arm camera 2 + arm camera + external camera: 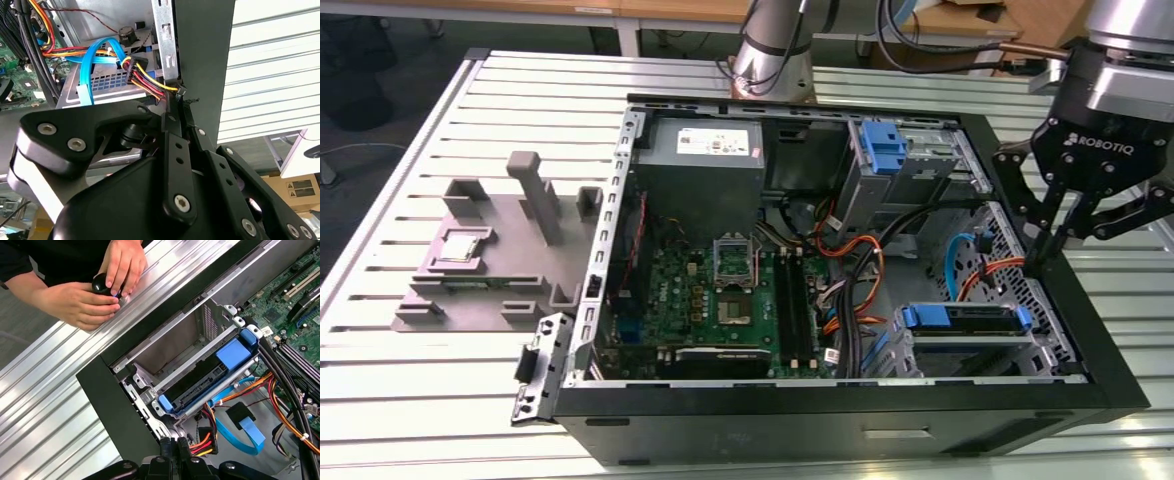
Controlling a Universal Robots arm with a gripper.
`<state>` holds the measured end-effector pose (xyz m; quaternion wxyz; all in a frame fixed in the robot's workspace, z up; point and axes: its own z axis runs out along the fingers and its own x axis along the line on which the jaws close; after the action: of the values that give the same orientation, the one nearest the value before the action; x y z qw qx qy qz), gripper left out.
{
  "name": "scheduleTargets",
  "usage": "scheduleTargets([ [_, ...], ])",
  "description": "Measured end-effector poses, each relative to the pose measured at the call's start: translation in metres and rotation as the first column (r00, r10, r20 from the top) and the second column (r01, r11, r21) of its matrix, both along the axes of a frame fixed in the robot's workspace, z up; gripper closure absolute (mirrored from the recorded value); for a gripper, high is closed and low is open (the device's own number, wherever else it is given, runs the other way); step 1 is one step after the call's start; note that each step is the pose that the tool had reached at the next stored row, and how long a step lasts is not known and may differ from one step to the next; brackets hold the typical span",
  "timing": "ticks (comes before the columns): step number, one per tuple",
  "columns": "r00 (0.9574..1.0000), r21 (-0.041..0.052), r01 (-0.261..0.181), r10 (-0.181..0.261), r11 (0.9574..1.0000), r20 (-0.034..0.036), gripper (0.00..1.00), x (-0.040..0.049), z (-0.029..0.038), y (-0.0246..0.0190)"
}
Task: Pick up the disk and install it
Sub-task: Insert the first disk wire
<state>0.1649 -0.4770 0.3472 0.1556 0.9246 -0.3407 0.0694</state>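
The disk lies in its blue carrier inside the metal drive cage at the near corner of the open computer case, on the exterior view's right. In the first wrist view the disk sits in the cage's lower slot, blue handle toward the motherboard. My gripper hangs just above the case's right wall, behind the cage, fingers pointing down and shut on the black connector at the end of the red and yellow cables. The closed fingertips show in both wrist views, gripper and gripper, next to the black case wall and a bundle of red, yellow and blue cables.
A person's hands hold a black knob on the slotted aluminium table just outside the case wall. A grey fixture block stands at the exterior view's left. Inside the case are the motherboard, a grey power supply and a blue tab on an upright cage.
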Motion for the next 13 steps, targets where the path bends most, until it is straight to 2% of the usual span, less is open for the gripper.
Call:
scheduleTargets([
  [8,1.0000,0.0002,0.000,0.000,1.0000,0.0000,0.84,-0.0013,0.0046,0.0000],
  [13,1.0000,0.0000,0.000,0.000,1.0000,0.0003,0.84,-0.0071,0.0048,0.0000],
])
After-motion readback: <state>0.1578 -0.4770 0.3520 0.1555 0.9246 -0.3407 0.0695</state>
